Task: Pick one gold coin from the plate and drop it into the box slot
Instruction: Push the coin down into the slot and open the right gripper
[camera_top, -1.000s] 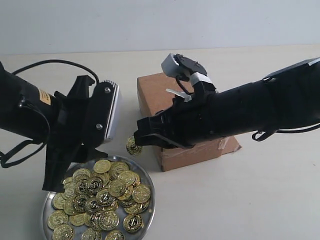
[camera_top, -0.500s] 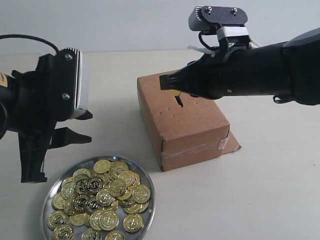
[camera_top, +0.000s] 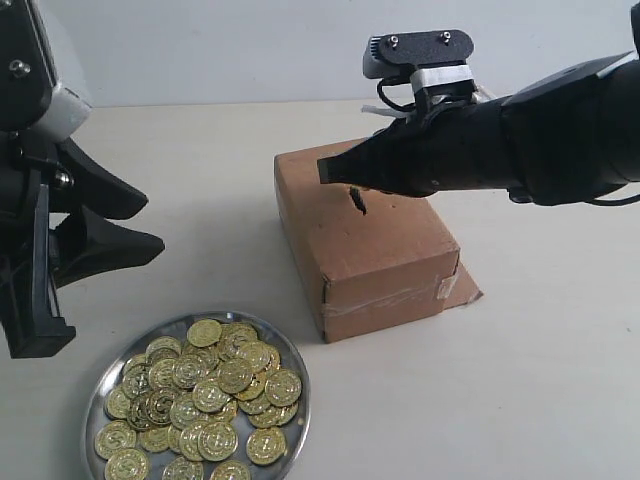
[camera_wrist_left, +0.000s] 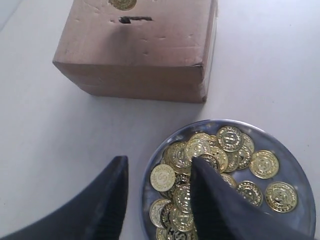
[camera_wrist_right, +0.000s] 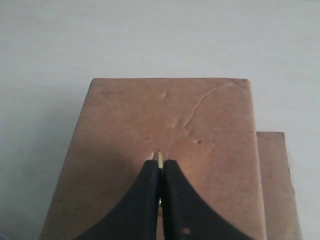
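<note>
The brown box (camera_top: 385, 255) stands in the middle, its dark slot (camera_top: 357, 201) on top. My right gripper (camera_top: 328, 172) hovers just above and left of the slot, shut on a gold coin. That coin (camera_wrist_right: 160, 157) shows edge-on between the black fingers, over the box (camera_wrist_right: 165, 115), which hides the slot there. The silver plate (camera_top: 303, 400) holds several gold coins (camera_top: 205, 395) at the front left. My left gripper (camera_wrist_left: 159, 161) is open over the plate's (camera_wrist_left: 296, 167) edge, empty. The left wrist view also shows the slot (camera_wrist_left: 135, 20) and the held coin (camera_wrist_left: 122, 4).
A loose cardboard flap (camera_top: 462, 288) sticks out at the base of the box on its right. My left arm (camera_top: 40, 230) fills the left edge, raised above the table. The pale tabletop (camera_top: 500, 400) stretches to the right of the plate.
My right gripper carried the coin from beside the plate up over the box and now sits close above the slot. My left arm has pulled back left and up, away from the plate.
</note>
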